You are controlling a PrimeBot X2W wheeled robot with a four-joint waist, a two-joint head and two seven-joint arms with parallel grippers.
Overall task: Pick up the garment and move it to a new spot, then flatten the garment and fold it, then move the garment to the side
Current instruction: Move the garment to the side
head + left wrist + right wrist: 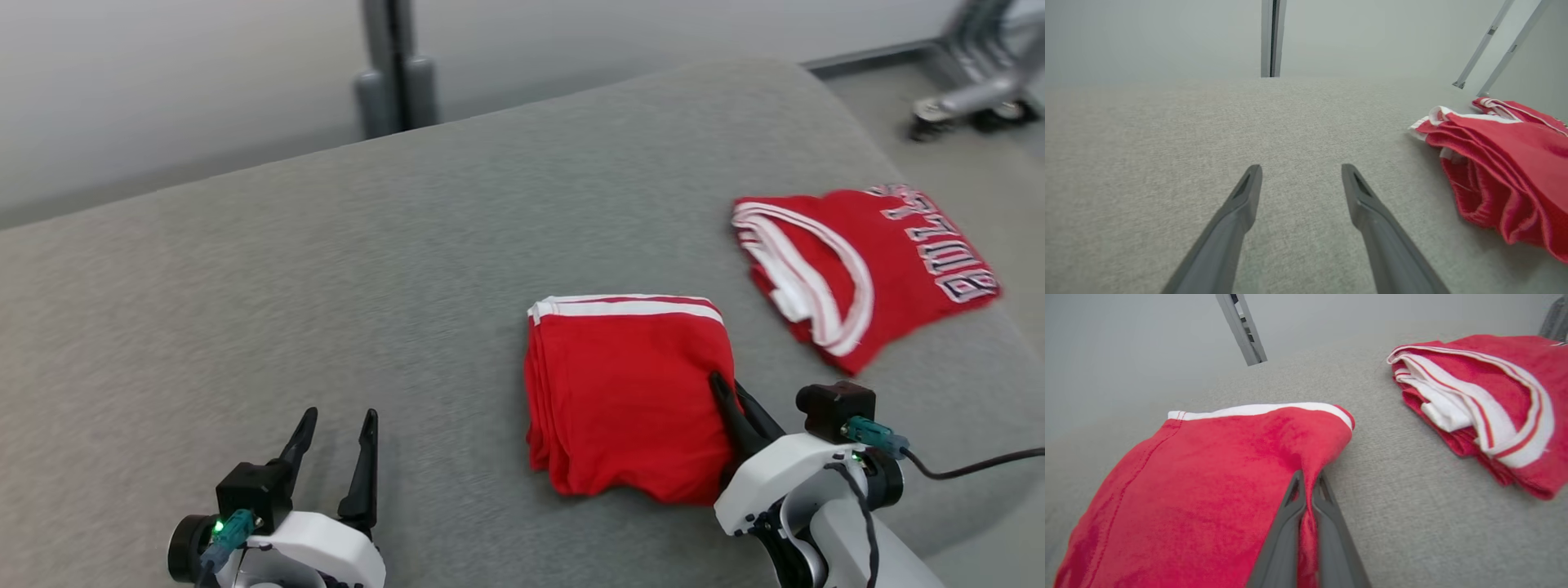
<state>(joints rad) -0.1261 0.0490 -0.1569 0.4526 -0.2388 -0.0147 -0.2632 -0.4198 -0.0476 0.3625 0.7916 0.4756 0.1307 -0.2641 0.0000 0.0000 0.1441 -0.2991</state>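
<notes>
One garment (pixel 629 392): red, folded into a thick rectangle with a white stripe along its far edge. It lies flat on the grey surface (pixel 326 269), a little right of the middle before me.
Right gripper (pixel 732 400): clamped on the garment's right edge, about half way along it. In the right wrist view, a ridge of red cloth is pinched between my two fingers.
Fold: it looks finished to me, so I judge the step in hand is moving the garment to the side.
Layers: I cannot tell how many of them my fingers hold. Dragging low and slow across the surface seems safer than lifting high, so that the stack does not open. One straight pull, no twist of the wrist.
Jersey (pixel 857 261): a second red piece, with letters on it, to the right and farther away. It is apart from the garment, with a strip of bare surface between them.
Left gripper (pixel 339 425): fingers wide apart, holding nothing, low over the surface and well left of the garment.
Right edge: the surface curves down just beside my right wrist and the jersey, so there is little room on that side. Cloth pulled that way may slip over the edge or push against the jersey.
Bare room: a wide free area lies to the left and toward the far side.
</notes>
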